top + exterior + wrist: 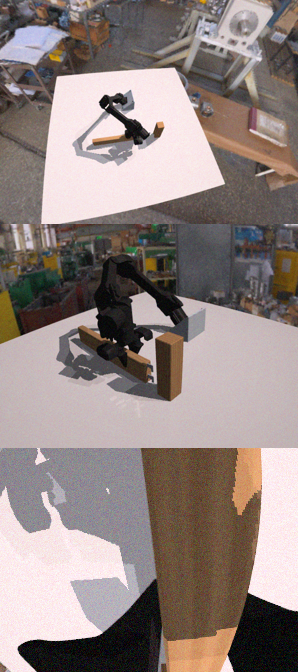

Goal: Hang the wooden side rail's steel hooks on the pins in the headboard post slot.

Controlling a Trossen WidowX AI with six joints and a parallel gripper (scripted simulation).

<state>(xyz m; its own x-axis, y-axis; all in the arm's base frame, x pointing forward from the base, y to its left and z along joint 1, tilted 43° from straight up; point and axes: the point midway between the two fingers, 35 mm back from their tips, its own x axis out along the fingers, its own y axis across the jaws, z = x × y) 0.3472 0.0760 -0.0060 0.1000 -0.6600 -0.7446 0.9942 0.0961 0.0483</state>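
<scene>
The wooden side rail point(113, 349) is clamped across its width by the gripper point(125, 352), its hooked end point(150, 372) still down just beside the upright headboard post point(169, 366) on the counter point(225, 374).

Post point(169, 366) slot and pins hidden.

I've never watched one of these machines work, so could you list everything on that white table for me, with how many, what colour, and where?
Wooden side rail: one, light brown, on edge, hook end still down close beside the post.
Steel hooks: two, grey, on the rail's end facing the post, not yet in it.
Headboard post: one, brown wood, standing upright.
Table: one, white, under everything.
Base mount: one, grey, behind the post, bearing the arm.
Arm: one, black, reaching from the mount over the rail.
Gripper: one, black, shut on the rail near its hook end.
</scene>
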